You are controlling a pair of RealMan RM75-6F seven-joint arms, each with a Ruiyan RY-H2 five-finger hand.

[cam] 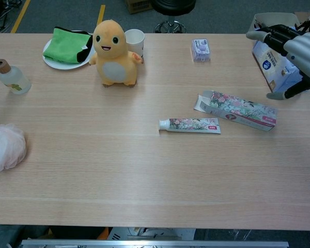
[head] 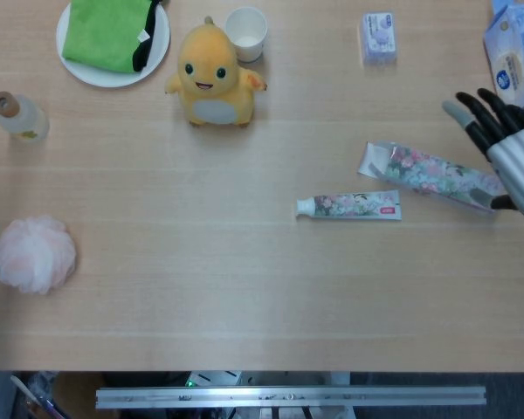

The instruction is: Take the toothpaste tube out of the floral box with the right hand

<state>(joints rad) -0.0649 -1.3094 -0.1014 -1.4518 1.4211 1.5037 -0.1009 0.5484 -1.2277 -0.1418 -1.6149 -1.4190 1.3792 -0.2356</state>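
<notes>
R hand is empty, fingers spread, raised at the table edge. Floral box lies flat just left of it, open flap away from hand; not touching, as far as chest view shows. Toothpaste tube is out on the table, just past box's open end, farther left. Wipes pack close behind hand. Plush toy, cup, plate w/ green cloth far left. L hand barely in view, just a fingertip at left edge of head view.
</notes>
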